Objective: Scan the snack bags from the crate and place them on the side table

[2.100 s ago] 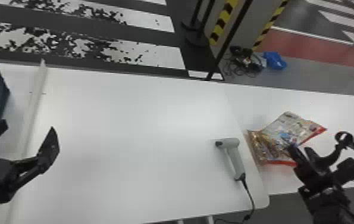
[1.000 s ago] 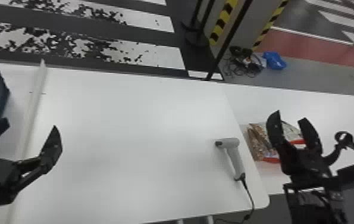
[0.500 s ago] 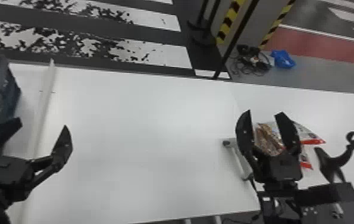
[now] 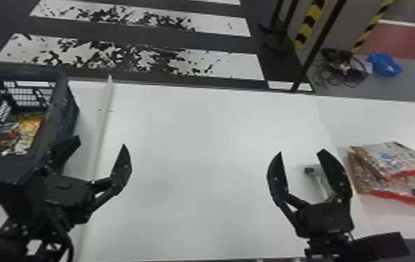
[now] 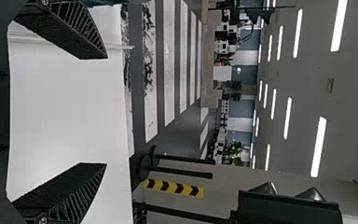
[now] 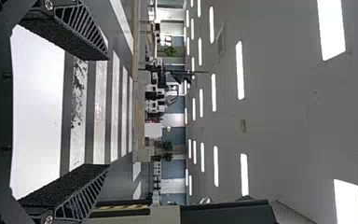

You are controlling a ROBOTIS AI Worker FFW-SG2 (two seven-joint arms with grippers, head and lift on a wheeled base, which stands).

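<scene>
Left gripper [image 4: 101,143] is seen beside the crate [image 4: 61,108]; its fingers are spread wide, nothing held. Right gripper [image 4: 301,152] is located above the white table [image 4: 196,174], fingers likewise parted widely, nothing gripped. Two snack bags [image 4: 396,158] are found overlapping on the side table [image 4: 391,120]. Snack packaging [image 4: 25,134] is observed inside the crate. The scanner [image 4: 318,177] is partly hidden by one right finger.

Yellow-and-black diagonally striped post [image 4: 310,24]
</scene>
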